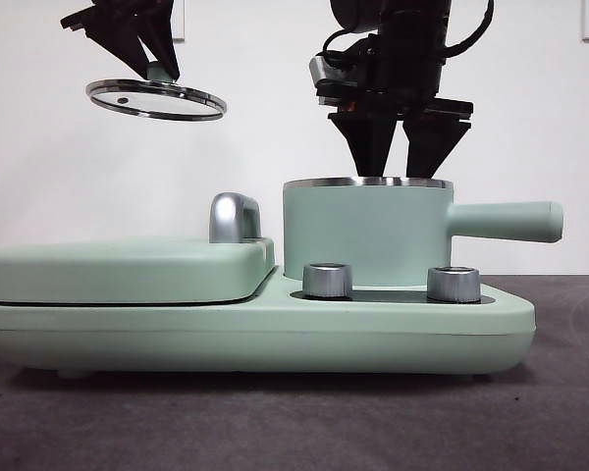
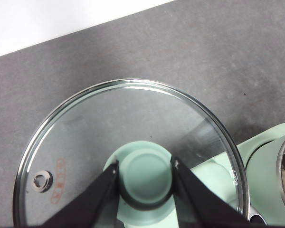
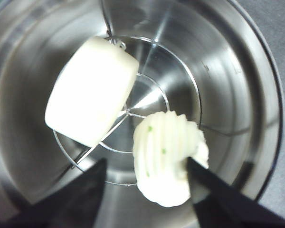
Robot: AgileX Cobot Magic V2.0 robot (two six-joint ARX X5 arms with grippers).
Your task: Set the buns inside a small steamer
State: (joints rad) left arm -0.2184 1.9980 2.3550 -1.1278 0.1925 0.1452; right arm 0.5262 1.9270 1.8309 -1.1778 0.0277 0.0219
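While the left gripper (image 2: pixel 145 178) clamps its black wedge-shaped jaws on the round mint-green knob (image 2: pixel 145 175) of the glass lid (image 1: pixel 157 99), that lid hangs tilted in the air at about ten o'clock from the small steamer (image 1: pixel 365 235) in the front view, well apart from it. The lid is a clear disc ringed with thin bright steel, with a small metal vent eyelet (image 2: pixel 42 181) near its edge.

The right gripper (image 3: pixel 147 173) hangs directly over the steamer's open mouth, its tapered tips reaching inside, below the polished steel rim. Its jaws stand spread, one on each side of the pleated bun (image 3: pixel 168 156); whether they touch it I cannot tell.

Both buns lie inside the steamer on a thin wire rack (image 3: pixel 156 95) over the brushed, mirror-like steel bowl. The smooth bun (image 3: pixel 90 90) is a cream, matte oblong with rounded corners, at about ten o'clock from the rack's centre in the right wrist view. The pleated bun is whiter, ridged in soft folds with tiny green specks, at about five o'clock. The two sit near each other but apart.

The steamer is a matte mint cylinder with a straight rounded handle (image 1: pixel 506 221) pointing to three o'clock. It stands on a mint base (image 1: pixel 275 334) behind two knurled steel knobs (image 1: pixel 327 280); a flat mint griddle cover (image 1: pixel 128 270) with a chrome handle (image 1: pixel 234 217) lies at nine o'clock.
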